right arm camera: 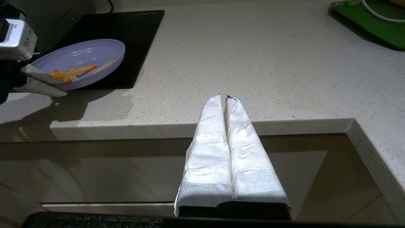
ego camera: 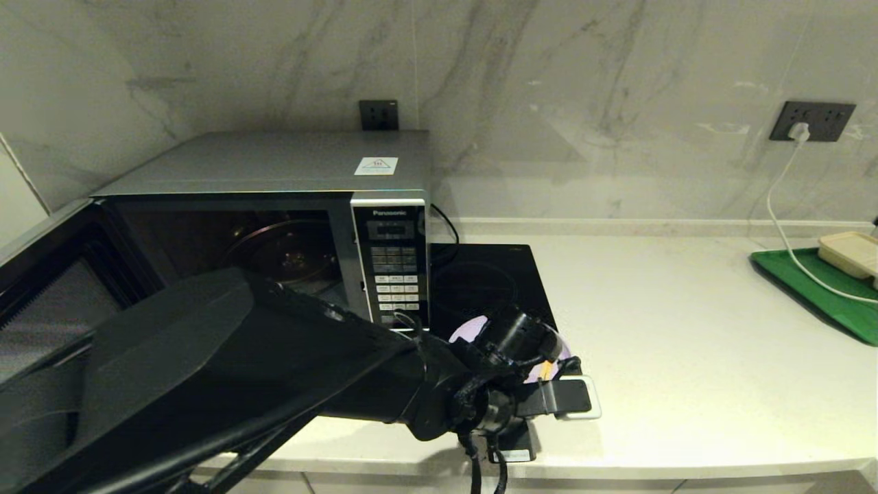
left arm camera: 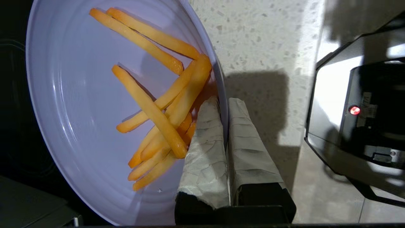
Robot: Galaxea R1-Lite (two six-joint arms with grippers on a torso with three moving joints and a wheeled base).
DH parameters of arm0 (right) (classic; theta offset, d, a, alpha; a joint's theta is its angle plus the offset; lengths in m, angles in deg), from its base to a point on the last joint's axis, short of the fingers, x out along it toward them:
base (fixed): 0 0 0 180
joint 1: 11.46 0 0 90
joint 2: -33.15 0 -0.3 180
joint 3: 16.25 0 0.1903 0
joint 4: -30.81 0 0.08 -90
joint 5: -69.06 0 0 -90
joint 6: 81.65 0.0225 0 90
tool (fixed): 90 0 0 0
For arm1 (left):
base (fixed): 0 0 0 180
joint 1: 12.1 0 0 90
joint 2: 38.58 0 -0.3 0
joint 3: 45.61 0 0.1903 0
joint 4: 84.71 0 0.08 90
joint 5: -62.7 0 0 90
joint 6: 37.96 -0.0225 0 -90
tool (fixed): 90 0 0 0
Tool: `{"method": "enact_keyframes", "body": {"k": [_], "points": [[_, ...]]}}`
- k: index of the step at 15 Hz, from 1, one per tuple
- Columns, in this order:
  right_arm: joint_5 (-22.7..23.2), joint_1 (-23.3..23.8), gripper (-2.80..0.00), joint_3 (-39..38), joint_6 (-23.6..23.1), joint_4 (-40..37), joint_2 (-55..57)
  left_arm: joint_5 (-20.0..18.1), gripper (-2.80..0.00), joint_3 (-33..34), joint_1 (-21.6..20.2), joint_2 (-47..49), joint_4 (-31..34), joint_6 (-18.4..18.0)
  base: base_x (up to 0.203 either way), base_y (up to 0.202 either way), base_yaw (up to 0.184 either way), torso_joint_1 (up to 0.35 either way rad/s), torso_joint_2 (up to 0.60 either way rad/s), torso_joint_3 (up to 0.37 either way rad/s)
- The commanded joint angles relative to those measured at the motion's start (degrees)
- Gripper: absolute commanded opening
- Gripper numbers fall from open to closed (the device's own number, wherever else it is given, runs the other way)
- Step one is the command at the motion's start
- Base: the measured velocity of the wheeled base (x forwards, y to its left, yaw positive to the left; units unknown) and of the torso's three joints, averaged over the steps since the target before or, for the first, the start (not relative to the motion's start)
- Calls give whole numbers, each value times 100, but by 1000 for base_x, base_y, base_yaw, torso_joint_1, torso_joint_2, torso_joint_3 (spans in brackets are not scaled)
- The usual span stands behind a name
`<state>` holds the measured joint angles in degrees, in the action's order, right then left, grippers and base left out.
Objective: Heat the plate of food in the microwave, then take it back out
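Far left, the large silver Panasonic microwave (ego camera: 274, 206) stands with its dark glass door (ego camera: 48, 302) swung wide at nine o'clock, and the glass turntable (ego camera: 288, 254) inside sits bare, so the cavity looks ready to receive. Moving right, the flat black induction hob (ego camera: 490, 281) lies just beside the keypad panel (ego camera: 394, 274). Over its near edge, at about five o'clock from the keypad, the left gripper (left arm camera: 223, 104) pinches the rim of the round lilac plastic plate (left arm camera: 79, 104), one taped finger inside and one outside. That edge grip seems chosen to keep the orange-yellow fries (left arm camera: 164, 107) clear of the pads; the right wrist view shows the plate tilted, fries gathered toward the gripped side. My read: the plate is about to be let go on the hob. Further right, the right gripper (right arm camera: 226, 98) hangs parked off the pale stone counter's (right arm camera: 253, 63) front edge, fingers pressed together on nothing. At three o'clock, a green tray (ego camera: 816, 291) holds a beige lidded box (ego camera: 850, 252).
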<state>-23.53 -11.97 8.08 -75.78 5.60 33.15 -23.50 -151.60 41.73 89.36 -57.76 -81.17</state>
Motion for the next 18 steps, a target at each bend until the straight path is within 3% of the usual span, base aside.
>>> {"method": "enact_keyframes", "body": {"k": [1, 7, 8, 18], "points": [[-5, -2, -280, 0, 2, 0, 0, 15, -280, -29, -52, 200, -6, -44, 0, 0, 0, 0, 0, 0], [-5, -2, -280, 0, 2, 0, 0, 18, -280, -35, -189, 292, 103, -92, 0, 0, 0, 0, 0, 0], [-5, -2, -280, 0, 2, 0, 0, 15, 0, -42, -189, 275, 100, -73, 0, 0, 0, 0, 0, 0], [-5, -2, -280, 0, 2, 0, 0, 57, 0, 278, -66, -613, 427, -30, 0, 0, 0, 0, 0, 0]]}}
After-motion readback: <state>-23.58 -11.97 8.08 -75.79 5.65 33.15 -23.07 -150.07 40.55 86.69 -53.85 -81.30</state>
